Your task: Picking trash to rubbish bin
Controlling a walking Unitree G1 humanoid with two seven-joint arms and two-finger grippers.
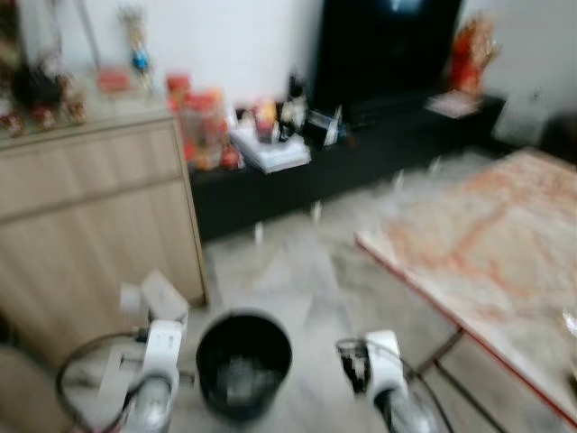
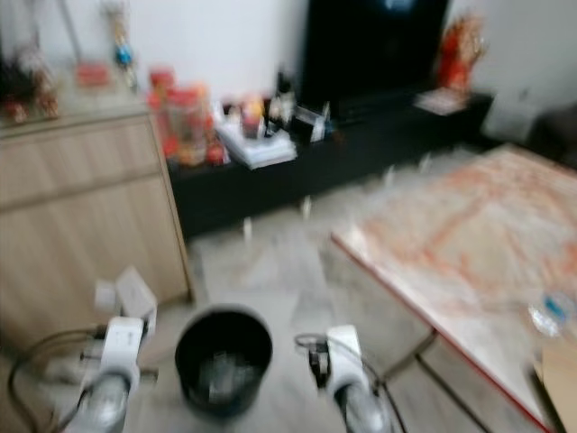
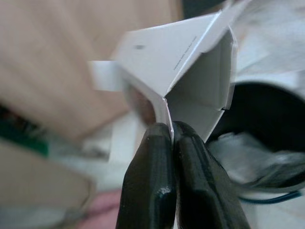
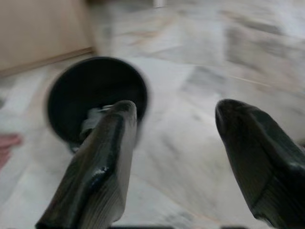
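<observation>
Clearly the left claw [image 3: 171, 138] pinches a folded white carton [image 3: 186, 67] beside the black bin [image 1: 243, 361]; right claw [image 4: 178, 143] gapes

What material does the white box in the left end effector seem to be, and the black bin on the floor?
White box: likely thin cardboard, matte, judging by its sharp creases, folded flaps and small printed text; the left end effector is shut on one edge. Black bin: probably plastic with a slightly glossy wall, though the blur leaves this open.
</observation>
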